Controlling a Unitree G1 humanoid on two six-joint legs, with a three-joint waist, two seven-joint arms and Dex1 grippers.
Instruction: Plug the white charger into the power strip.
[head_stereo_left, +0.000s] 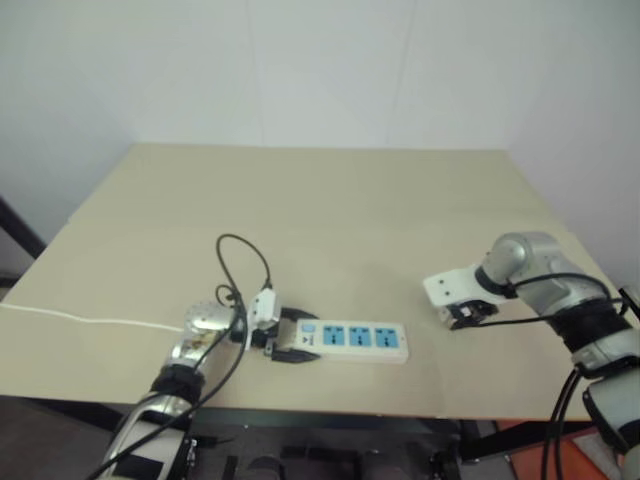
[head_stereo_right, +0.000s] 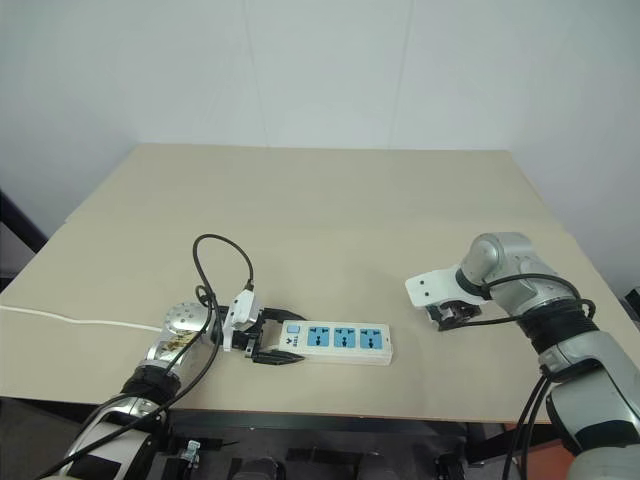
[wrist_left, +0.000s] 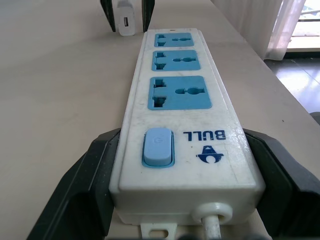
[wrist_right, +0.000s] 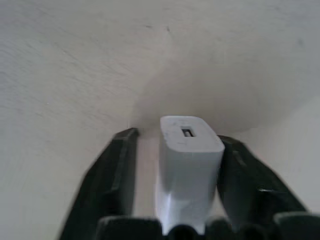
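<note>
White plastic fills most of what matters on this pale wooden table (head_stereo_left: 330, 200). Starting at my left, my left gripper (head_stereo_left: 285, 345) is clamped on the switch end of the power strip (head_stereo_left: 360, 340), one black finger pressed to each long side, so the bar is pinned flat on the tabletop with its three blue sockets facing up and all of them empty. Its thin white cord (head_stereo_left: 70, 318) trails off toward the left edge of the table. That half of the job I judge done: the strip is braced and ready to take a plug. Moving right across a stretch of bare table, well apart from the strip, my right gripper (head_stereo_left: 466, 314) points steeply down at the surface with the white charger (wrist_right: 189, 165) standing between its fingers (wrist_right: 116, 172). In my right wrist view a narrow gap shows on either side of the block, so I cannot tell whether those jaws have bitten yet or are only bracketing it; I would not count it as a firm hold. The charger appears to rest on the table, not lifted. What is left, as I judge it: secure the grip, raise the charger, carry it over to the strip, line the prongs up with a socket and press it home.
</note>
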